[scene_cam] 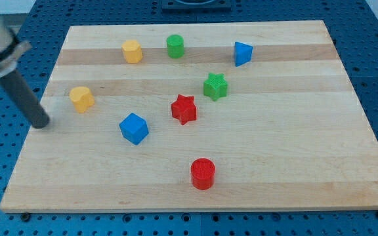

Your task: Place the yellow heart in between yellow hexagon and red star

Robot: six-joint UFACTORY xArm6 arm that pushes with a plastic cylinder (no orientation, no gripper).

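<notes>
The yellow heart [81,98] lies at the board's left side. The yellow hexagon [132,50] sits near the view's top, up and right of the heart. The red star [184,109] lies near the board's middle. My tip [41,122] rests on the board near its left edge, left of and slightly below the yellow heart, a short gap apart from it. The rod slants up to the view's top left.
A blue cube [134,128] lies between the heart and the red star, lower down. A green cylinder [175,46], a blue block [243,53] and a green star [215,86] sit toward the top. A red cylinder [203,174] lies near the bottom.
</notes>
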